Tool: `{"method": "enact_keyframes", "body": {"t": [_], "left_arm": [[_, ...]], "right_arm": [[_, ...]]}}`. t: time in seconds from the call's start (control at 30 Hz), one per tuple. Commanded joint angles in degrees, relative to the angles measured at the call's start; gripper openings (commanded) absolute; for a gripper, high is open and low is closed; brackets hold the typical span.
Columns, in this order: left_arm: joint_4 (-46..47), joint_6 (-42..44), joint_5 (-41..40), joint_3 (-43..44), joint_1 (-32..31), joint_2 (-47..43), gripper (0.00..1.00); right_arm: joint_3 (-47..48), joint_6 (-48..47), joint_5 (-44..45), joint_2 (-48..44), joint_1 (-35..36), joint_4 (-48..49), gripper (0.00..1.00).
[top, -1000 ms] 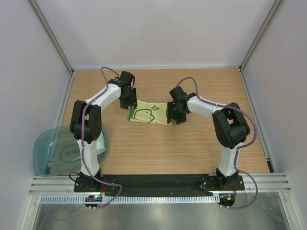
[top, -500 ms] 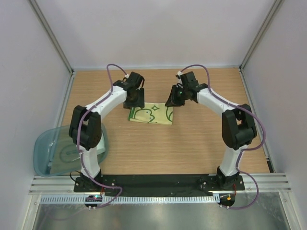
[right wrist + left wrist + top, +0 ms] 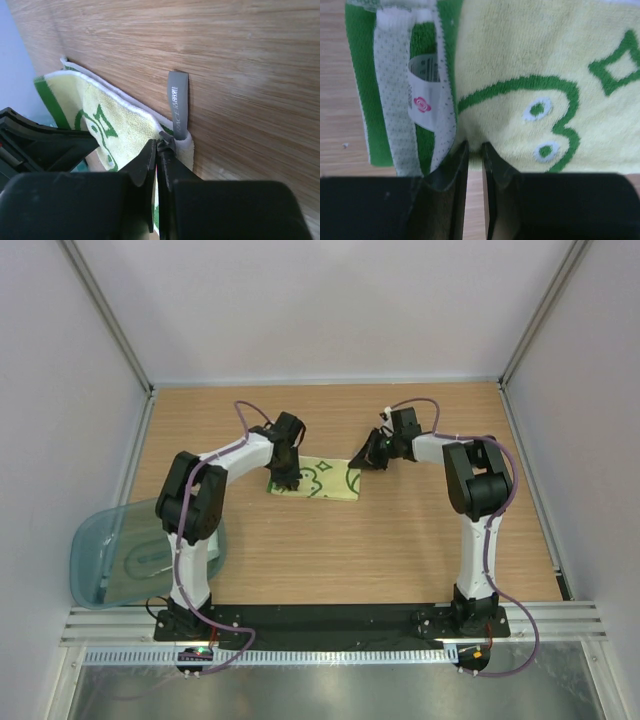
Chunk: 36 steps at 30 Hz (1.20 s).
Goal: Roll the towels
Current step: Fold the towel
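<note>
The cream towel [image 3: 315, 478] with a green border and green doodles lies flat on the wooden table. My left gripper [image 3: 287, 473] is down at its left end. In the left wrist view the jaws [image 3: 475, 147] are nearly together, pinching the towel's [image 3: 530, 60] edge beside a folded-over green hem with a white tag [image 3: 422, 95]. My right gripper [image 3: 362, 457] is at the far right corner, shut on the towel's [image 3: 115, 115] corner [image 3: 159, 145] next to a grey loop [image 3: 177, 105]. A pale mint shape [image 3: 150, 562], perhaps the other towel, shows in the bin.
A translucent teal-grey bin [image 3: 95, 560] sits at the table's left near edge, beside the left arm's base. White walls close the table in on the left, right and back. The black base rail [image 3: 330, 620] runs along the near edge.
Both grippers moved onto the cream towel and closed: the left onto its left end, the right onto its far right corner. The towel has stayed in place.
</note>
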Motion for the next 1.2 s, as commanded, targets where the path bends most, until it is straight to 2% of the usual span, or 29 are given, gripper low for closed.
{"method": "enact_keyframes", "body": {"t": [0.0, 0.17, 0.27, 0.33, 0.47, 0.63, 0.67, 0.73, 0.77, 0.83, 0.87, 0.9, 0.93, 0.97, 1.0, 1.03, 1.07, 1.1, 1.17], "left_arm": [[3.2, -1.4, 0.8, -1.0, 1.0, 1.8, 0.17], [3.8, 1.6, -2.0, -0.2, 1.7, 3.6, 0.09], [3.1, 3.7, -3.2, 2.1, 1.8, 4.7, 0.02], [1.8, 5.1, -3.7, 3.8, 1.9, 5.2, 0.02], [1.4, 5.3, -3.5, 4.4, 1.8, 4.1, 0.0], [-0.7, 5.8, -3.0, 7.1, 1.8, 1.6, 0.03], [-2.2, 5.9, -3.1, 9.1, 1.8, 0.7, 0.13], [-3.6, 6.6, -4.3, 10.7, 1.4, -0.8, 0.21], [-4.6, 6.9, -5.0, 12.2, 1.2, -2.4, 0.3], [-5.8, 7.3, -5.9, 13.5, 0.4, -4.4, 0.4], [-6.8, 7.3, -6.4, 14.1, 0.0, -5.4, 0.54], [-7.9, 7.5, -7.3, 14.8, -0.6, -8.2, 0.61], [-8.2, 7.7, -9.3, 14.9, -2.4, -9.7, 0.69], [-8.2, 8.0, -10.5, 14.8, -3.4, -11.6, 0.88], [-7.9, 8.7, -12.0, 14.1, -4.6, -15.1, 0.99], [-6.9, 9.5, -14.4, 13.3, -7.4, -17.3, 1.0], [-5.5, 11.0, -14.5, 11.5, -8.3, -19.3, 1.0], [0.3, 10.2, -14.2, 9.2, -9.0, -23.7, 1.0], [9.6, 6.7, -13.1, -2.4, -8.8, -28.1, 1.0]], "right_arm": [[-5.1, 0.4, 2.1, -1.0, 0.6, 3.2, 0.06], [-14.2, 0.5, 9.1, -5.8, 0.2, 2.3, 0.04], [-22.5, 1.7, 10.7, -10.9, 0.6, 4.6, 0.04], [-26.8, 1.5, 11.2, -13.3, 1.3, 4.6, 0.04], [-28.9, 0.9, 11.0, -17.4, 2.4, 3.6, 0.04], [-24.4, -1.6, 12.4, -21.3, 2.9, -3.5, 0.05], [-23.1, -3.0, 12.5, -21.9, 2.9, -5.3, 0.05], [-19.6, -4.0, 13.5, -24.8, 3.1, -9.7, 0.07], [-18.7, -4.6, 14.1, -26.2, 3.2, -11.0, 0.08], [-16.4, -6.0, 15.2, -30.9, 3.6, -14.5, 0.13], [-15.7, -6.5, 16.4, -32.5, 3.8, -15.5, 0.16], [-14.6, -7.3, 17.5, -34.3, 4.0, -16.6, 0.2], [-14.2, -7.7, 18.3, -38.2, 4.3, -18.3, 0.27], [-14.0, -8.1, 20.1, -40.1, 4.8, -19.0, 0.32], [-14.1, -8.7, 21.2, -42.4, 5.0, -19.6, 0.36], [-14.5, -8.9, 22.4, -46.5, 5.4, -20.1, 0.45], [-15.1, -9.4, 24.2, -48.8, 5.9, -19.9, 0.47], [-17.0, -9.7, 25.0, -50.8, 6.1, -19.7, 0.48], [-19.4, -9.5, 27.6, -56.2, 6.1, -19.0, 0.51]]}}
